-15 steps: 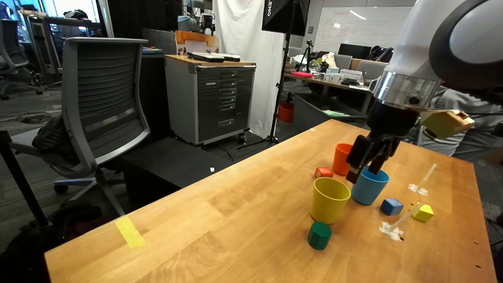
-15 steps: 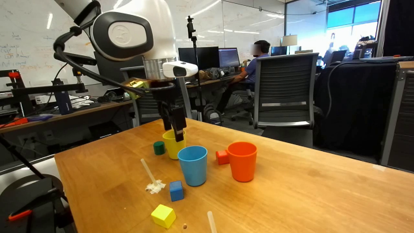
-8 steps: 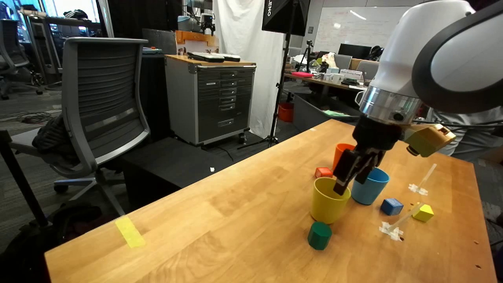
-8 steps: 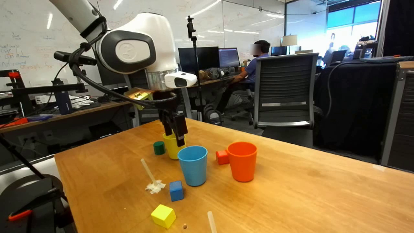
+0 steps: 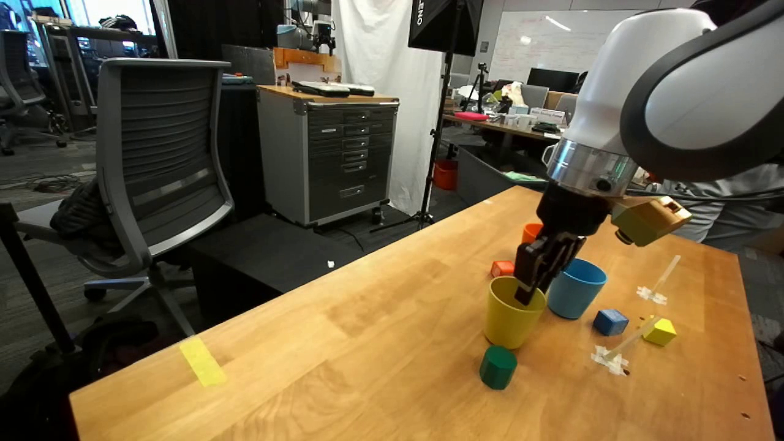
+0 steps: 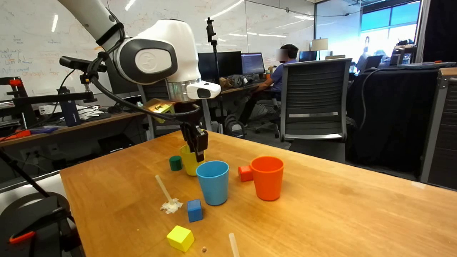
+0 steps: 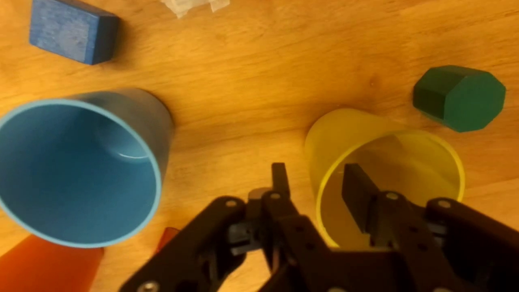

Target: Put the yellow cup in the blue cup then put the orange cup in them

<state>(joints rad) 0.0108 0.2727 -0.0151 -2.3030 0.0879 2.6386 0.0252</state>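
The yellow cup (image 5: 509,323) stands upright on the table in both exterior views. My gripper (image 7: 316,165) straddles the near side of its rim in the wrist view: one finger is inside the cup (image 7: 338,129), the other outside. Space shows between each finger and the wall, so the jaws stand partly open, holding nothing. Beside it is the upright, empty blue cup (image 6: 214,187), whose inside shows in the wrist view. The orange cup (image 6: 267,182) stands upright beyond the blue one; the arm partly covers it in an exterior view (image 5: 530,233).
A green block (image 7: 472,101) sits close to the yellow cup. A red block (image 6: 245,173) lies by the orange cup. Near the blue cup are a blue block (image 5: 610,321) and a yellow block (image 6: 180,238). Thin taped-down sticks (image 5: 634,339) rise from the table.
My gripper has come down and slightly across to the yellow cup's rim. Its jaws have narrowed. The cups and blocks have stayed where they were.
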